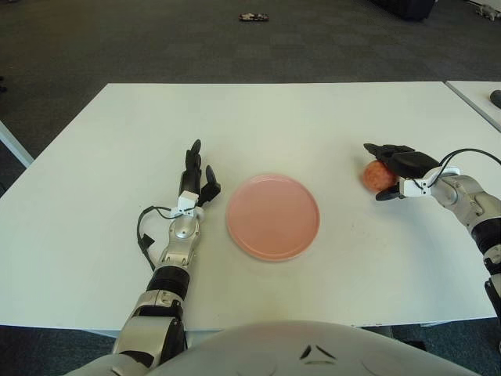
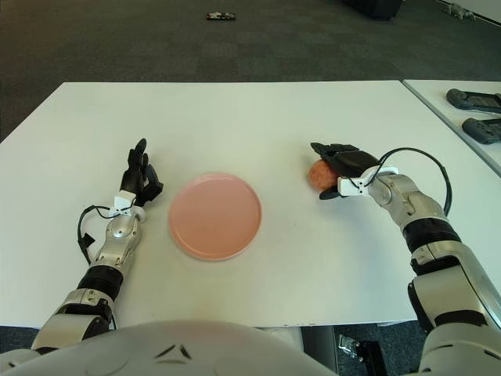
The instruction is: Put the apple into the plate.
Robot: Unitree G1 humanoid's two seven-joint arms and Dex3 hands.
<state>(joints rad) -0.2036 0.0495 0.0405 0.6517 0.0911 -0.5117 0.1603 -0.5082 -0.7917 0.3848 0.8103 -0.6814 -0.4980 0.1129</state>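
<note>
A reddish apple sits on the white table, to the right of an empty pink plate at the table's middle. My right hand is at the apple. Its fingers reach over the apple's far side and its thumb is on the near side, not yet closed on it. The apple looks low, at table level. My left hand shows just left of the plate, fingers extended and holding nothing.
A second table stands at the right with two dark devices on it. A small dark object lies on the carpet beyond the table. A black cable loops by my left wrist.
</note>
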